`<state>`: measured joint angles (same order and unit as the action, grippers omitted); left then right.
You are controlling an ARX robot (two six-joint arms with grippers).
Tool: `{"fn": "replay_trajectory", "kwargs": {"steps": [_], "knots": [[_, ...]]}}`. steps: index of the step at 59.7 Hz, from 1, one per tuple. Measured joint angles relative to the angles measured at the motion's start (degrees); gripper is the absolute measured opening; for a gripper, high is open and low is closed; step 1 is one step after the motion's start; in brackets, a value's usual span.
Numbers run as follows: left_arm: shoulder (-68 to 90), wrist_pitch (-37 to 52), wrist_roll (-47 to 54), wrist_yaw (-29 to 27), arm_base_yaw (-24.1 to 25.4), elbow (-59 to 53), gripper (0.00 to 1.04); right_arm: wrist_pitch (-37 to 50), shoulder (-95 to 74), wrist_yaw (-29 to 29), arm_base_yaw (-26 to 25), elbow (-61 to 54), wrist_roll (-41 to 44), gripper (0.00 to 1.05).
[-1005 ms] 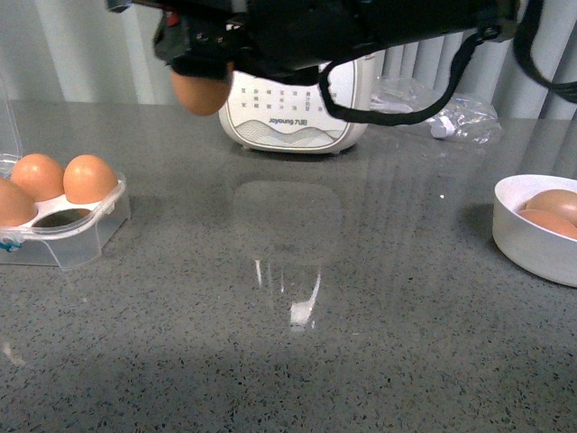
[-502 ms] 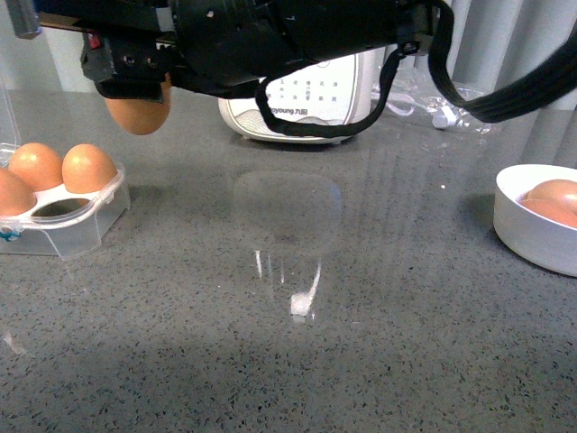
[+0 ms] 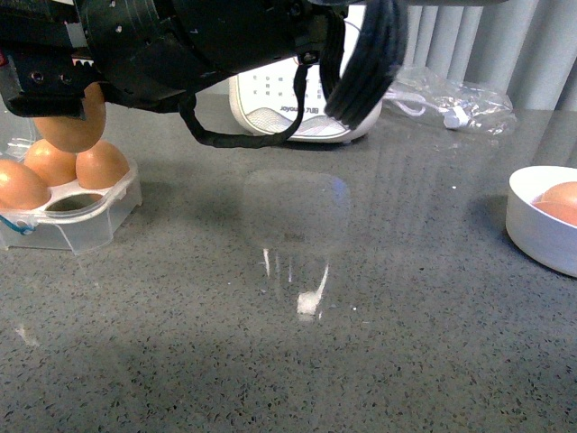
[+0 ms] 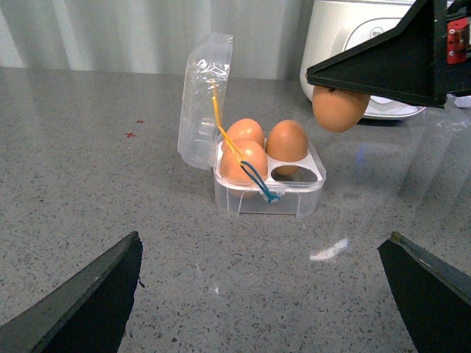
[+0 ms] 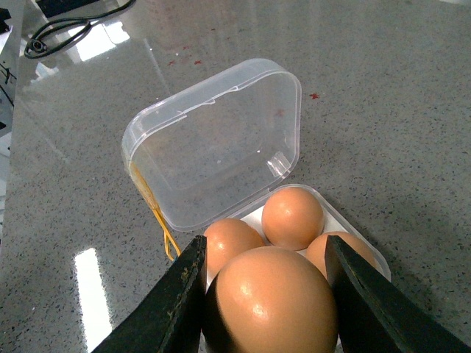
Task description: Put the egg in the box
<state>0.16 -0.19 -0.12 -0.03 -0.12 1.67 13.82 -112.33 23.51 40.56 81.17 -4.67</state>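
Nearest on the grey worktop (image 3: 361, 361), only glare. Low over it, the left gripper (image 4: 257, 294), left fingers (image 4: 88, 309) spread wide, holding nothing, touching nothing.

Farther on, at the left, the box (image 3: 90, 225): clear plastic, lid (image 5: 221, 147) swung open and standing up from its hinge, three eggs (image 4: 254, 147) seated in the cups, the fourth cup (image 4: 294, 173) empty on the side nearer the front camera.

Just above the box, the egg (image 3: 70, 126), pinched in the right gripper (image 5: 271, 312), right fingers (image 5: 176, 305) closed to its width, one against each side. Hanging clear of the eggs below, not yet in a cup.

Off to the right, well apart, a white bowl (image 3: 541, 234) with a brown egg showing inside.

At the back, a white appliance (image 3: 270, 108) and, beside it, a crumpled clear bag (image 3: 451, 104).
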Motion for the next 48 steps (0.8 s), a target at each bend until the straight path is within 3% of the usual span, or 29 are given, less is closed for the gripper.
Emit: {"fn": "replay_trajectory", "kwargs": {"steps": [41,48], "knots": [[0.0,0.0,0.0,-0.02,0.0,0.0,0.98,-3.67,-3.13,0.24,0.52,3.32,0.17,0.41],[0.0,0.0,0.0,-0.02,0.0,0.0,0.98,-3.89,-3.19,0.42,0.52,3.32,0.11,0.57]]}}
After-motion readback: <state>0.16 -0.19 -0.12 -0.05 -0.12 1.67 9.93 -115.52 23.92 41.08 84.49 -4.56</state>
